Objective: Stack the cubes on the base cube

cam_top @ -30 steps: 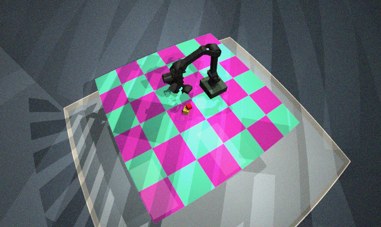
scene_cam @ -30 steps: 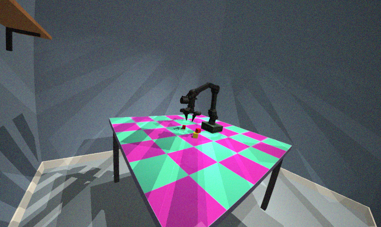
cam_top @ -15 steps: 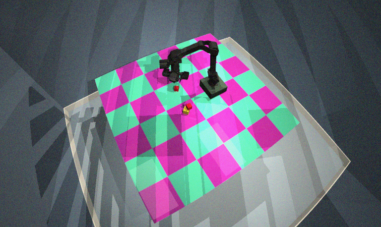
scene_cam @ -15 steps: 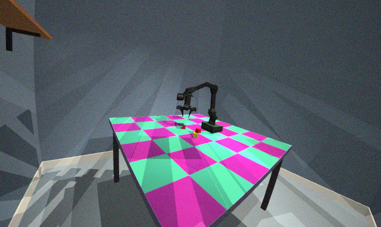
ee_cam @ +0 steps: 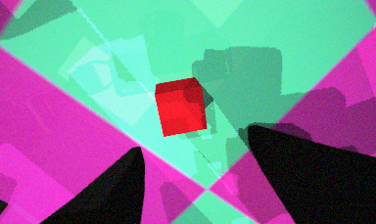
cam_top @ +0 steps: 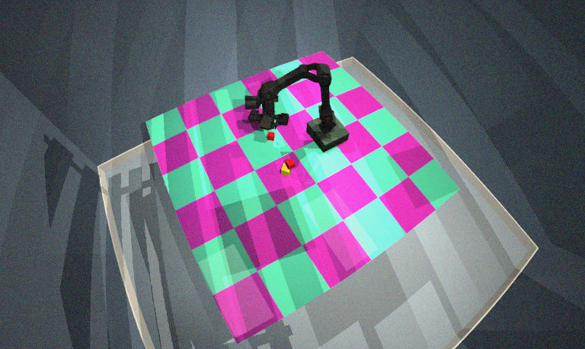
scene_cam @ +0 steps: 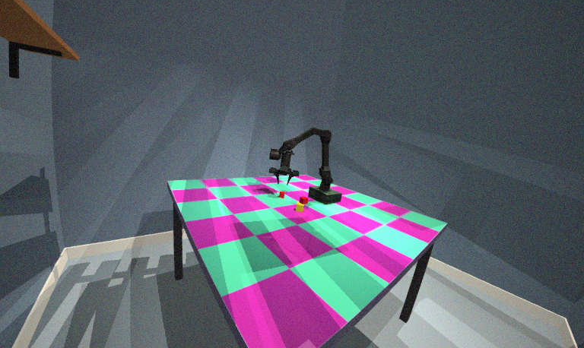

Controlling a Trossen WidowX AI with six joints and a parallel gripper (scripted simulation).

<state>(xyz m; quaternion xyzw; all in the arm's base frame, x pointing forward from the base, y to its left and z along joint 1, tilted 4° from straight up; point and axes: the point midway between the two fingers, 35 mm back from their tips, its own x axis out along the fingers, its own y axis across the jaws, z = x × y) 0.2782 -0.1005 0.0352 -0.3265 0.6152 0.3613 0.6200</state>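
In the top view, the gripper (cam_top: 268, 125) (scene_cam: 283, 184) (ee_cam: 196, 144) is near a lone red cube (cam_top: 270, 136) (scene_cam: 281, 194) (ee_cam: 181, 109); another red cube (cam_top: 290, 163) (scene_cam: 303, 200) overlaps the yellow cube (cam_top: 285, 171) (scene_cam: 299, 207), exact contact unclear. The exterior view shows parted fingers above the table (scene_cam: 275, 292), grasping nothing. In the wrist view, the lone cube lies beyond the fingertips on a green square.

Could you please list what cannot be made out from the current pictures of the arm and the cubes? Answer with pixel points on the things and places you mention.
- Red cube by the yellow block (cam_top: 285, 171) (scene_cam: 299, 207): whether it sits on it or just touches; too small in the top and exterior views.
- Lone red cube (cam_top: 270, 136) (scene_cam: 281, 194) (ee_cam: 181, 111): its underside, hidden by its own body in the wrist view.
- Gripper (ee_cam: 196, 144): the rear of its fingers, cut off by the wrist view's edge.
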